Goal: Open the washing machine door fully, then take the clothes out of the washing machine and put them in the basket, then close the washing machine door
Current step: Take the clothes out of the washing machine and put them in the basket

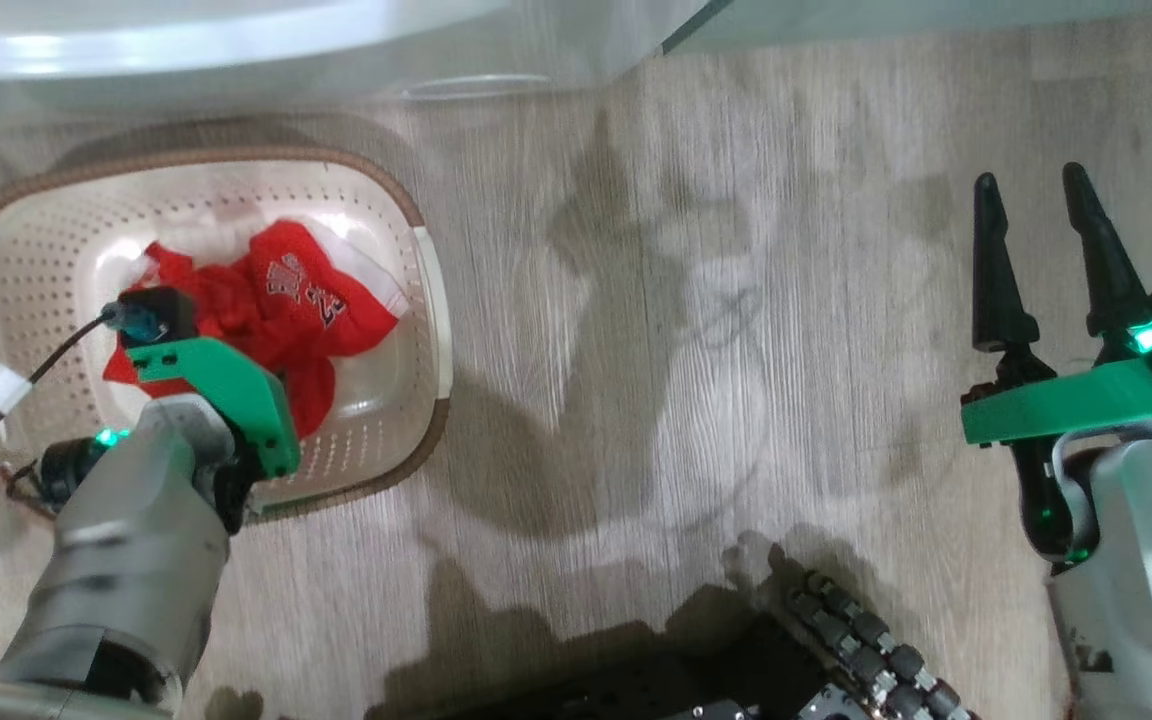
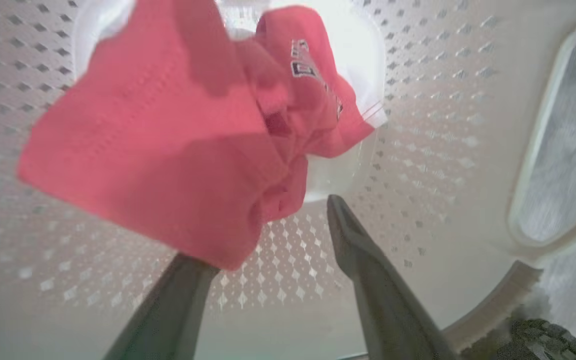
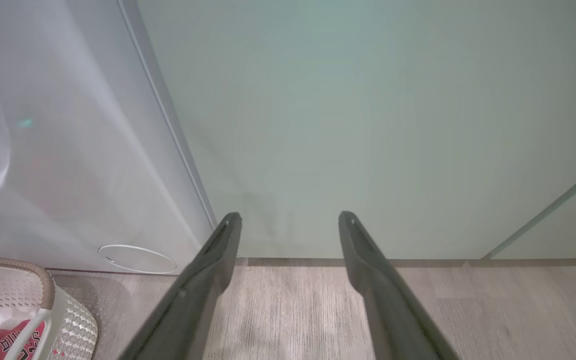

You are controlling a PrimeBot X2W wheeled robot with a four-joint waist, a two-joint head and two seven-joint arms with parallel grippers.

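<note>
Now clothes (image 1: 286, 300) lie in the basket (image 1: 431, 330) at my 10 o'clock, left claw (image 2: 268, 235) spread, gripping nothing, right claw (image 1: 1029, 178) open, empty; I judge closing the washing machine door remains.

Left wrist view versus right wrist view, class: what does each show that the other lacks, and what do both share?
Left wrist view: the open left end effector, reaching into the cream perforated plastic basket. Right wrist view: the open right end effector, the white washing machine with its round hatch, the pale green cabinet. Shared: the basket holding bright red fabric clothes.
</note>
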